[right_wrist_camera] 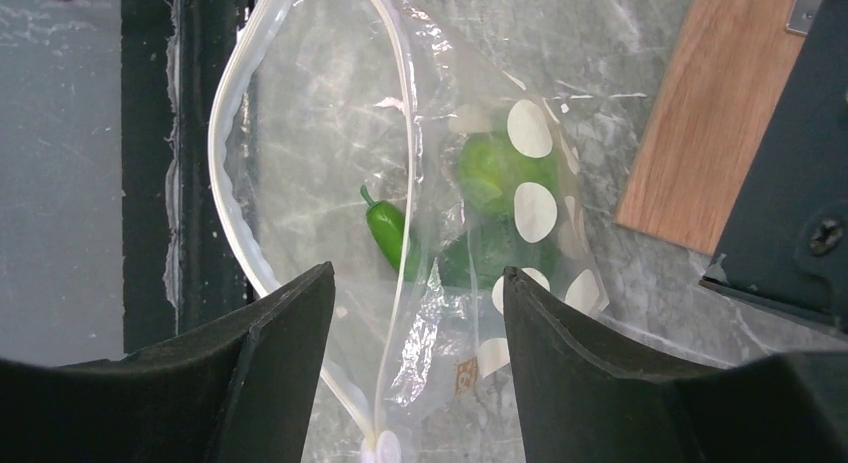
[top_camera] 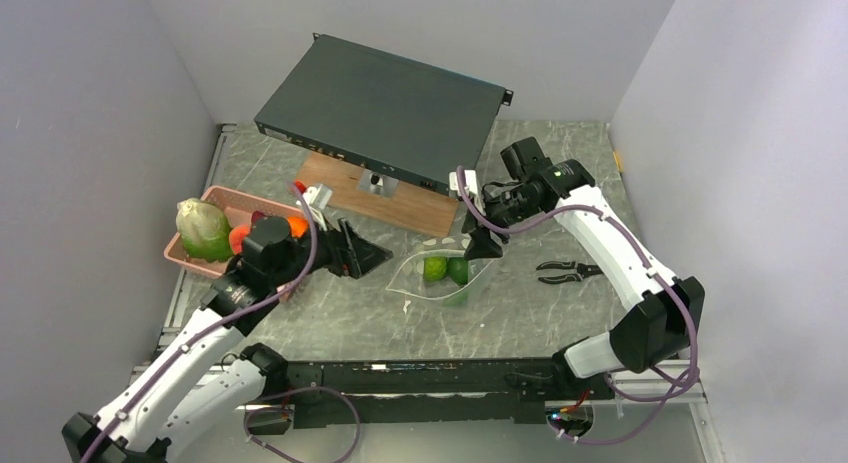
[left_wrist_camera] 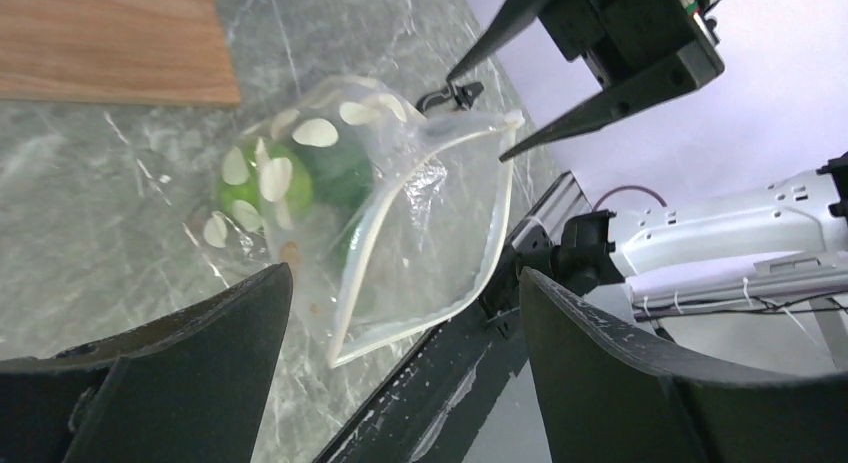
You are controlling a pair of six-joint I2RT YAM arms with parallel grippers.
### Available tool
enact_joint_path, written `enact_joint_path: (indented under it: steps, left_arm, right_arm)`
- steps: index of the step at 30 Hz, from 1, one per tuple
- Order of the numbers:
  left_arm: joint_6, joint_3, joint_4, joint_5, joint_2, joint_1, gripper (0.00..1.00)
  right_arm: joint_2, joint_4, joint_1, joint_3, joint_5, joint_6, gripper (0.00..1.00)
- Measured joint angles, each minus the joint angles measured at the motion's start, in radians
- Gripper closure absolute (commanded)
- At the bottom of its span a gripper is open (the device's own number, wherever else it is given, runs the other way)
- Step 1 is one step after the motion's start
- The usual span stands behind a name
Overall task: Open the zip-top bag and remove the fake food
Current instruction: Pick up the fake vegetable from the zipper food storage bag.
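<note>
Zip-top bag point(top_camera: 440, 275) sits near mid-table on the marbled top, mouth gaping, zip strips parted in a loop in the right wrist view. White dots are printed on its closed end

Fake food inside: two round green pieces point(top_camera: 445, 269) and a small green chili point(right_wrist_camera: 385, 233); the chili is not made out from above

Right gripper point(top_camera: 483, 245) at the bag's 1 o'clock, jaws spread, one zip strip running between the fingers, not pinched. Left gripper point(top_camera: 365, 253) just beside the bag at 9 o'clock, jaws wide, nothing in them

Black pliers point(top_camera: 565, 272) at 3 o'clock, well apart. Wooden board point(top_camera: 400, 205) at 11, a black rack unit point(top_camera: 385, 108) tilted over its far side. Pink basket point(top_camera: 215, 196) at 9 holds a leafy head point(top_camera: 203, 231), an orange ball point(top_camera: 297, 226) and a red piece point(top_camera: 238, 238); the left arm covers its near corner
</note>
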Motion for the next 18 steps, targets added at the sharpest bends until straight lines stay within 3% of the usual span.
enact_joint_path:
  steps: [10, 18]
  left_arm:
    - [-0.055, -0.028, 0.119, -0.183, 0.085, -0.245, 0.21]
    - [-0.062, -0.012, 0.157, -0.286, 0.182, -0.36, 0.32]
  right_arm:
    - [-0.074, 0.208, -0.006, -0.141, -0.01, 0.048, 0.38]
    - [-0.106, 0.325, -0.006, -0.33, 0.065, 0.134, 0.55]
